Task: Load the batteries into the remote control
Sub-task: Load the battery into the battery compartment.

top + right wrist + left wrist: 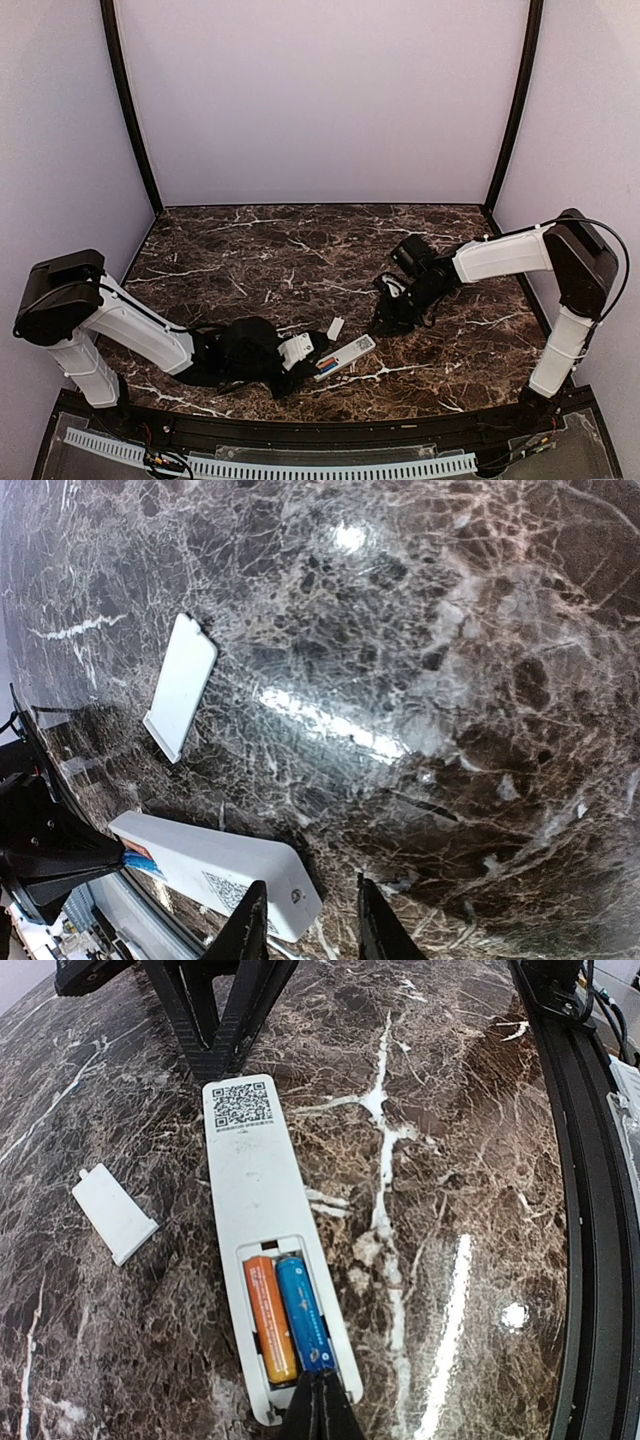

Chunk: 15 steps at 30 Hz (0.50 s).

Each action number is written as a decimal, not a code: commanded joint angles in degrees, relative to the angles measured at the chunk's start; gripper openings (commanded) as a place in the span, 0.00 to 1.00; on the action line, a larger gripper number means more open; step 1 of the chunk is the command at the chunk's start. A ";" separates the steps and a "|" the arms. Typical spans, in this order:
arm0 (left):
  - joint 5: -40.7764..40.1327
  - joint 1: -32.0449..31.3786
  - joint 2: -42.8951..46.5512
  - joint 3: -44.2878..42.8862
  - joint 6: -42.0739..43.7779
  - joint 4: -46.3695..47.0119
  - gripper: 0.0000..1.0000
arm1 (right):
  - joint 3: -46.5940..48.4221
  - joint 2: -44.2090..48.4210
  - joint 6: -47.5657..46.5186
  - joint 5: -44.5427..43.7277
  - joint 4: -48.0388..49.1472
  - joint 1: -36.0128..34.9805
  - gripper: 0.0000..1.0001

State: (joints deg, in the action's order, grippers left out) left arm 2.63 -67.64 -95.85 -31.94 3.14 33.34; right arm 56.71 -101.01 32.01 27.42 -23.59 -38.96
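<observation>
White remote control (262, 1250) face down — batteries (288, 1317) seated

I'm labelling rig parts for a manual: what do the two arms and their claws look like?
Both arms have white link covers with black joint housings and black cables along them. The left claw and right claw are black, with narrow tapered fingers.

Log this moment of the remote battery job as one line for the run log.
orange battery and blue battery: seated in remote control | battery cover: off, on table | left gripper: shut at remote's end | right gripper: open, empty
</observation>
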 commanded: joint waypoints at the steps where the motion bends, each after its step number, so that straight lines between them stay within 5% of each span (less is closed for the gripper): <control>1: 1.41 0.23 -1.48 -1.43 0.48 -1.14 0.00 | -0.76 0.66 0.72 1.20 1.95 -0.01 0.28; 15: 1.82 0.31 -4.07 -2.75 -0.66 -4.44 0.00 | 0.23 1.42 1.49 -0.01 1.19 -1.21 0.27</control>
State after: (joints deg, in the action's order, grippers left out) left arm 3.51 -67.59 -98.59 -34.96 3.20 33.19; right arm 55.99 -101.01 33.74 28.67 -21.45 -39.77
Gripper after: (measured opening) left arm 0.004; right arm 0.273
